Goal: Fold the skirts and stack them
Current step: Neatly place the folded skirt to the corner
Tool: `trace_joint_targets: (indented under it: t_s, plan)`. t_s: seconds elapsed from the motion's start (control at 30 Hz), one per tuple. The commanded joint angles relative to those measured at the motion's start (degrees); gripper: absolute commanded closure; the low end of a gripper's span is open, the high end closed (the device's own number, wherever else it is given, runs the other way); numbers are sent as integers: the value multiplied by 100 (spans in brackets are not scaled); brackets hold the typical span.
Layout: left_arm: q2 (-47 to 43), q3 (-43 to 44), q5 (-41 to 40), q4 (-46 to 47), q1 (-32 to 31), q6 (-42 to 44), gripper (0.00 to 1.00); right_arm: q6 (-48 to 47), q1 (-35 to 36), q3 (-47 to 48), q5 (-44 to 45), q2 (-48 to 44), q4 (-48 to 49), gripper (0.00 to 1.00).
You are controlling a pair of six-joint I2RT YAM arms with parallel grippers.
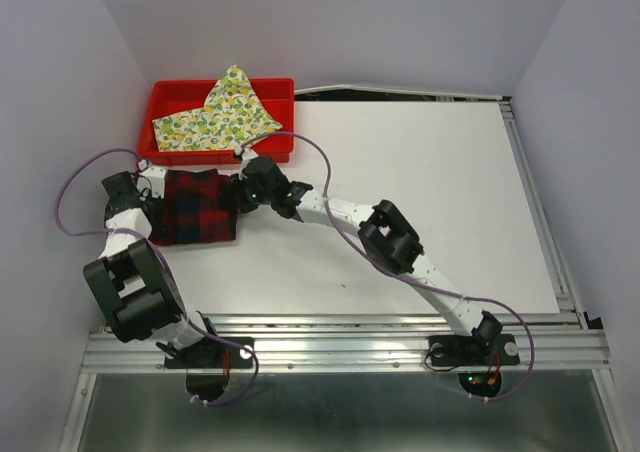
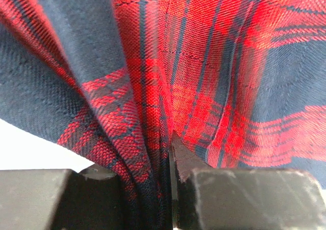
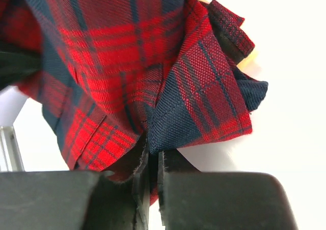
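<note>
left claw (image 2: 170, 181): pinched on the left edge of the red-and-black plaid cloth skirt (image 1: 195, 210), stretched over the white surface (image 1: 430, 192) just before the red plastic bin (image 1: 165, 97). right claw (image 3: 153, 169): clamped on its right edge, likely keeping it taut for folding. bin held the white lemon-print cloth skirt (image 1: 225, 112).

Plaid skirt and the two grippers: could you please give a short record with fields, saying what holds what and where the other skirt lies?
plaid skirt: spread between both grippers, in front of the red bin
left gripper: shut on plaid skirt, at its left edge
right gripper: shut on plaid skirt, at its right edge
lemon-print skirt: lying in the red bin, not neatly folded
plaid skirt touching table: cannot tell
</note>
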Motion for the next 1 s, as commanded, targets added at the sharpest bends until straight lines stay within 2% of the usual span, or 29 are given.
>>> trace_joint_targets:
  t_s: [0.0, 0.03, 0.07, 0.1, 0.13, 0.2, 0.3, 0.47, 0.6, 0.67, 0.8, 0.9, 0.97]
  plan:
    - [377, 332, -31, 462, 173, 285, 75, -190, -8, 17, 90, -180, 457, 86]
    - [517, 489, -57, 348, 191, 285, 70, -199, -8, -62, 64, -250, 440, 65]
    - [553, 577, -49, 269, 218, 285, 58, -208, -8, -228, 55, -321, 431, 56]
    - [571, 657, -5, 164, 279, 294, 47, -225, -8, -308, 63, -487, 379, 51]
    - [510, 779, 39, -11, 288, 320, 31, -260, -8, -378, 81, -575, 335, 41]
    - [335, 859, 22, -127, 288, 426, 22, -313, -8, -651, 116, -917, 247, 32]
    - [-87, 1096, -84, -346, 279, 557, 20, -349, -8, -1001, 134, -1269, 159, 22]
    - [-614, 1694, -505, -1119, 279, 724, 19, -576, -306, -1574, 20, -2121, -341, 0]
    - [-1028, 1861, -401, -1533, 279, 935, 19, -884, -552, -1917, -77, -2718, -692, 0]
    - [-1151, 1905, 81, -1832, 245, 1041, 21, -999, -789, -2206, -147, -3079, -834, 0]
    - [-924, 1958, 645, -2017, 157, 743, 34, -1236, -1220, -2900, -262, -3711, -940, 0]
    - [-450, 1967, 874, -1886, 156, 444, 58, -1359, -1580, -3393, -262, -4160, -1072, 0]
    - [-55, 1906, 699, -1536, 156, 277, 65, -1377, -1817, -3621, -262, -4381, -1116, 0]
